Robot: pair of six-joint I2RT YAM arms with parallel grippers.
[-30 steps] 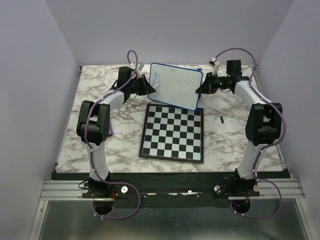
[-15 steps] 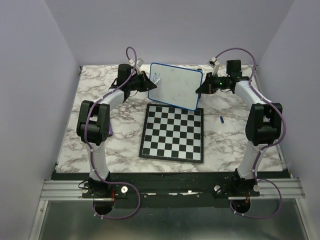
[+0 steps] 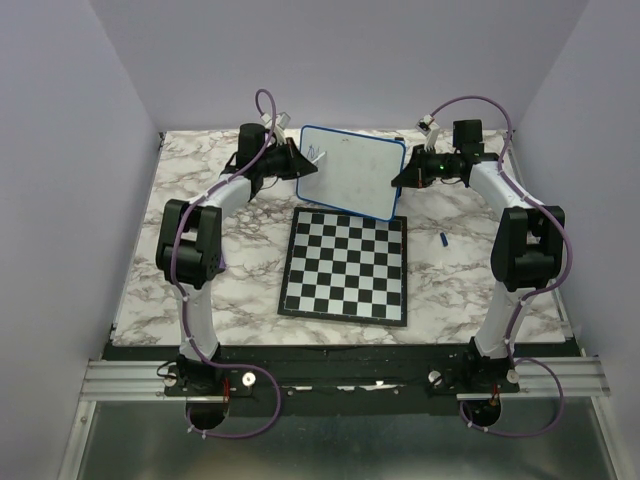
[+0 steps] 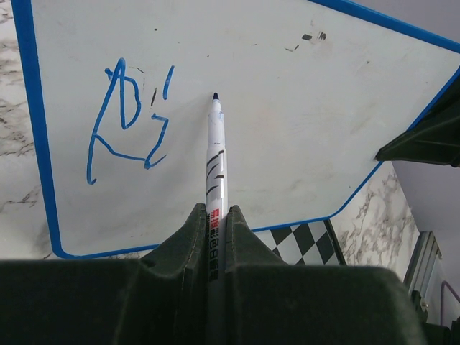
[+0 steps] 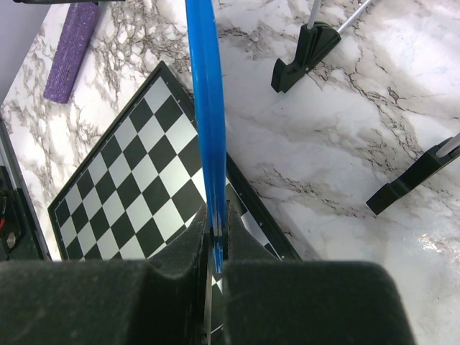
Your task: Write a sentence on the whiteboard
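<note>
Above the marbled table (image 3: 240, 270) between lilac walls (image 3: 60, 150), left end effector (image 4: 215, 212) pinches marker (image 4: 215, 158), right end effector (image 5: 215, 215) clamps whiteboard (image 3: 360, 175).

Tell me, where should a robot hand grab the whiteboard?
Grab its thin blue rim, coming in from the right side. The whiteboard stands tilted up and is flat and thin, so pinching across the edge works, as the right gripper does. That leaves the face free for the marker.
</note>
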